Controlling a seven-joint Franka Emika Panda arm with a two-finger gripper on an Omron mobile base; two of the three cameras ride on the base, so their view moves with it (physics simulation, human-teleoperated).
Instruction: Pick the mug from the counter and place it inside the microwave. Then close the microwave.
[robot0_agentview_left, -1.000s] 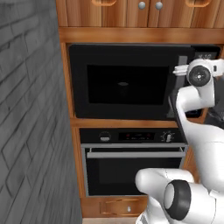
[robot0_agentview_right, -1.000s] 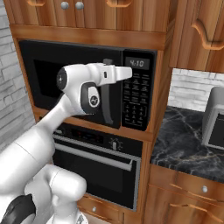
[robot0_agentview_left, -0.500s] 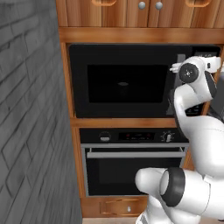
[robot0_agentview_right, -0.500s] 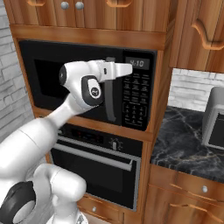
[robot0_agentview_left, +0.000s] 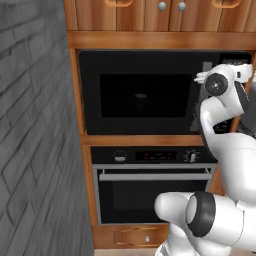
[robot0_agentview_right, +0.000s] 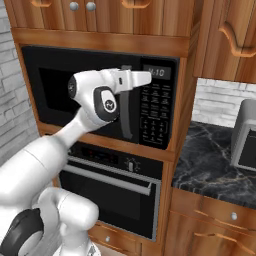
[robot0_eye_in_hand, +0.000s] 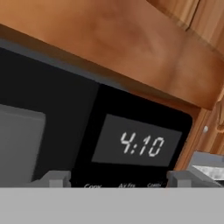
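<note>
The microwave (robot0_agentview_right: 60, 95) is a black box set into wooden cabinets, and its glass door (robot0_agentview_left: 140, 95) looks shut. A vertical grey handle (robot0_agentview_right: 126, 117) sits beside the keypad (robot0_agentview_right: 155, 112). My gripper (robot0_agentview_right: 145, 76) is raised to the microwave's upper right, pointing at the clock display (robot0_eye_in_hand: 138, 144), which reads 4:10. In the hand view the gripper (robot0_eye_in_hand: 117, 180) is open, its fingertips (robot0_eye_in_hand: 54, 178) wide apart with nothing between them. The black marble counter (robot0_agentview_right: 210, 162) lies to the right. The mug is out of view.
A black oven (robot0_agentview_left: 155, 195) with a bar handle and knobs sits below the microwave. A silver-grey toaster oven (robot0_agentview_right: 245, 135) stands on the counter at the right. A grey brick wall (robot0_agentview_left: 35, 140) closes the left side. Wooden cabinets (robot0_agentview_right: 125, 20) hang above.
The hand has risen a little. The jaws have stayed open.
</note>
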